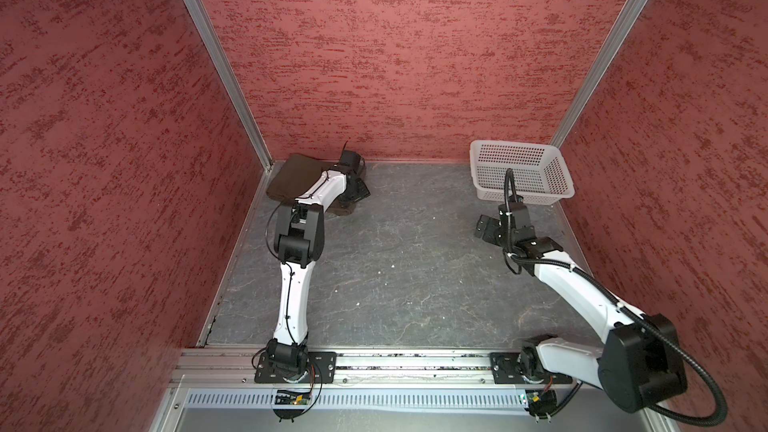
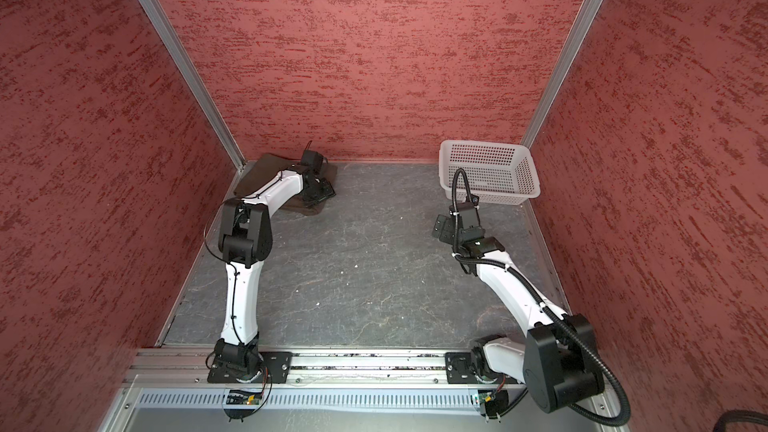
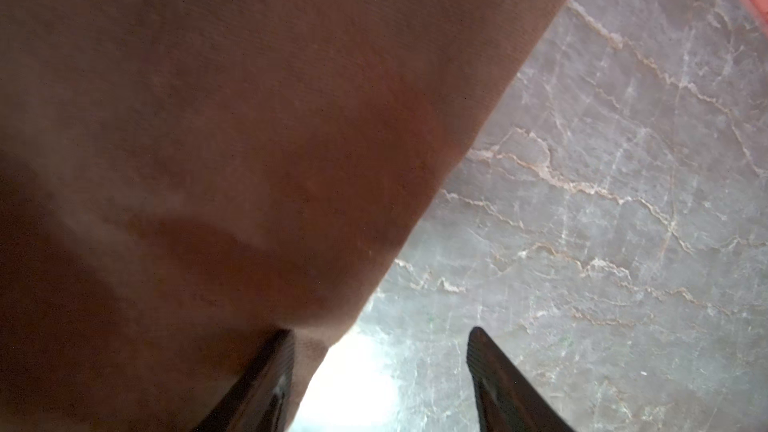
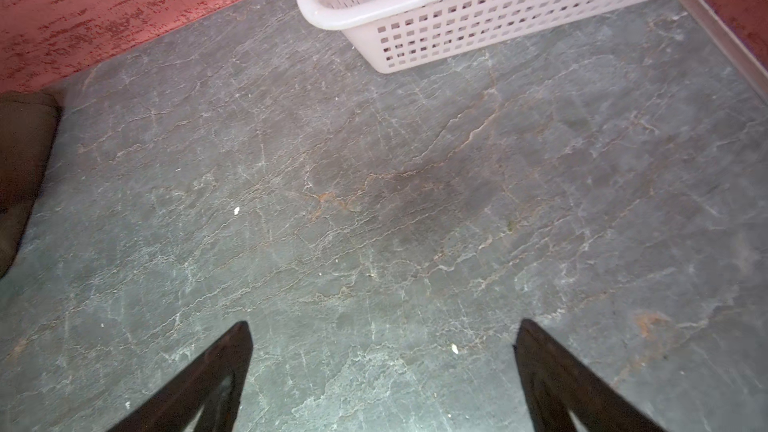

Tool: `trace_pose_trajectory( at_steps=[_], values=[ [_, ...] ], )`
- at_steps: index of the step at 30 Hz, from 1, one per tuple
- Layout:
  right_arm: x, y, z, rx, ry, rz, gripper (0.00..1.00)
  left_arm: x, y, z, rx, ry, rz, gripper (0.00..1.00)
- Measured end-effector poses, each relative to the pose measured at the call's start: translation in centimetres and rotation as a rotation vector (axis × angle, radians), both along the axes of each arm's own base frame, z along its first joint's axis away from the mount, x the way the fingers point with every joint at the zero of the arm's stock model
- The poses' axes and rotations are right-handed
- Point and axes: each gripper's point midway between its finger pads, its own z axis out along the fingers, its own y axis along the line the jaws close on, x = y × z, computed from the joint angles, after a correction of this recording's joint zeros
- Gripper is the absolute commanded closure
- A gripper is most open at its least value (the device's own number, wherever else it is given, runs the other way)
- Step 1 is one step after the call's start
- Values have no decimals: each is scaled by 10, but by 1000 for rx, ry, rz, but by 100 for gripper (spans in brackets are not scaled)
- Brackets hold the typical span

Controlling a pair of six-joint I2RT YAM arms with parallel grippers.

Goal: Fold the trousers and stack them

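The trousers (image 1: 291, 176) (image 2: 253, 172) lie folded into a dark brown pad in the far left corner, in both top views. My left gripper (image 1: 355, 192) (image 2: 321, 192) hangs low over the pad's right edge. In the left wrist view the brown cloth (image 3: 249, 139) fills most of the frame, and the left gripper (image 3: 380, 334) is open: one finger rests by the cloth's corner, the other is over bare table, nothing gripped. My right gripper (image 1: 484, 228) (image 2: 440, 228) (image 4: 382, 326) stands wide open above bare table, empty. A strip of the trousers (image 4: 20, 139) shows in the right wrist view.
A white perforated basket (image 1: 515, 144) (image 2: 486, 144) (image 4: 328, 18) sits empty in the far right corner, just beyond the right gripper. Red textured walls close in the back and both sides. The grey stone-patterned table (image 1: 415, 268) carries a few small white crumbs.
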Motion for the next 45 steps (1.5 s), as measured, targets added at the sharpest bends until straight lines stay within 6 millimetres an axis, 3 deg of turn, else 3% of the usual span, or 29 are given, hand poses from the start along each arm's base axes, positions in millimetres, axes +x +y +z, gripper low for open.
trace_pose_trajectory(
  at_steps=[2, 5, 8, 11, 14, 16, 18, 20, 23, 28, 32, 36, 39, 42, 45],
  values=[
    [0, -6, 11, -43, -21, 0, 1, -6, -2, 13, 17, -11, -12, 29],
    [-1, -14, 42, -97, -97, 4, 1, -14, -6, 58, 39, -87, -35, 20],
    [-6, -24, 81, -142, -202, -16, 1, -27, -10, 134, 52, -242, -53, 12],
    [-15, -36, 116, -175, -310, -58, 1, -46, -10, 224, 58, -456, -59, 1],
    [-26, -44, 154, -185, -446, -82, 1, -76, -3, 299, 47, -654, -43, 1],
    [-34, -46, 177, -185, -542, -82, 1, -97, 10, 330, 53, -750, -16, 1],
    [-43, -48, 194, -182, -624, -85, 1, -113, 27, 342, 71, -805, 22, 1],
    [-48, -51, 204, -184, -674, -101, 1, -126, 42, 337, 93, -821, 52, 1],
    [-52, -62, 213, -198, -710, -165, 1, -139, 63, 311, 131, -800, 89, 1],
    [-48, -75, 198, -244, -690, -246, 1, -157, 103, 271, 189, -768, 176, 1],
    [-33, -77, 157, -298, -613, -252, 1, -178, 136, 248, 252, -835, 262, 1],
    [-22, -80, 100, -366, -489, -220, 1, -196, 141, 220, 336, -892, 207, 1],
    [-24, -88, 67, -392, -443, -219, 1, -202, 144, 202, 402, -897, 160, 1],
    [-30, -97, 46, -391, -441, -243, 1, -204, 150, 182, 465, -868, 141, 1],
    [-35, -110, 24, -369, -452, -287, 1, -204, 160, 151, 527, -798, 136, 1]
  ],
)
